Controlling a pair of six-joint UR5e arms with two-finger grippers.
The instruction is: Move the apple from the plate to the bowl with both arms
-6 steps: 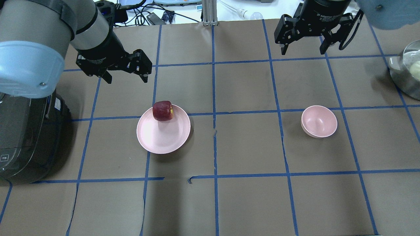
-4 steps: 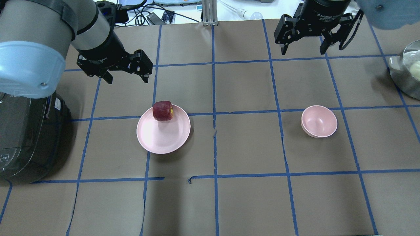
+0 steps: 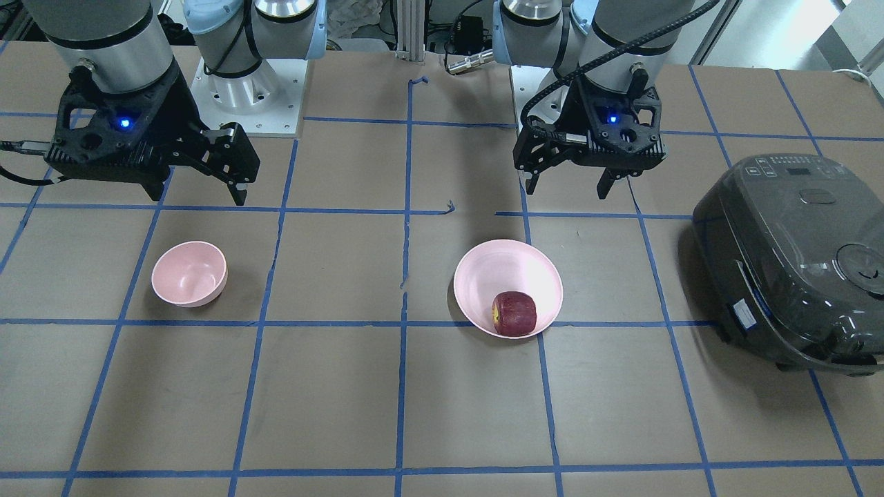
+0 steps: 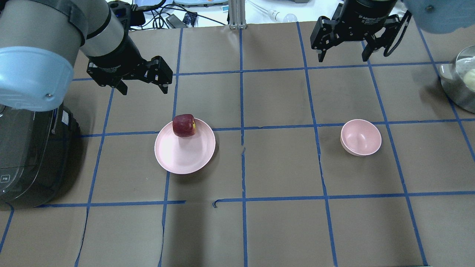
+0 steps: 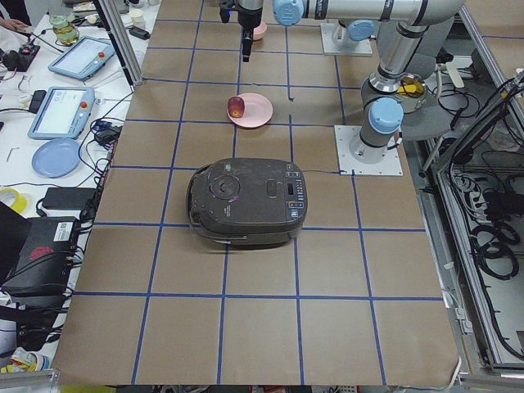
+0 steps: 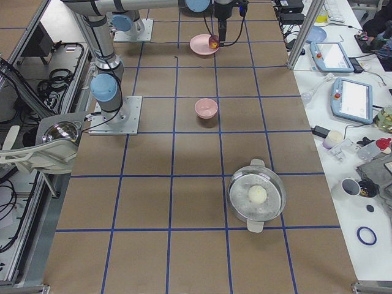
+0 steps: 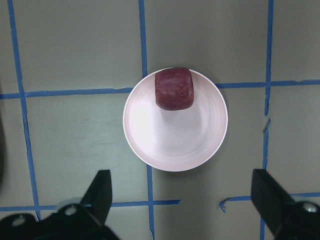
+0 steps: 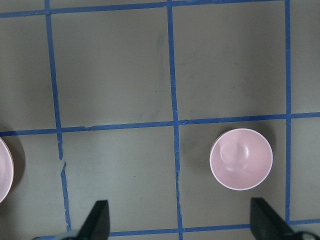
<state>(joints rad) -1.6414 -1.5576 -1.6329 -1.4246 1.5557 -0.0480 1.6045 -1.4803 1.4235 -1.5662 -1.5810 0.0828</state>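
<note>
Overhead exterior: brown table (image 4: 274, 163), blue tape grid (image 4: 241, 92)

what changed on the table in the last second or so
Nothing visibly changed. The left gripper and right gripper hang open above the table, holding nothing, where they were before. The apple still sits at the edge of the plate, and the bowl is still empty.

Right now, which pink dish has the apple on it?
The wide, shallow plate holds the apple near its rim; the smaller, deeper bowl has nothing in it.
</note>
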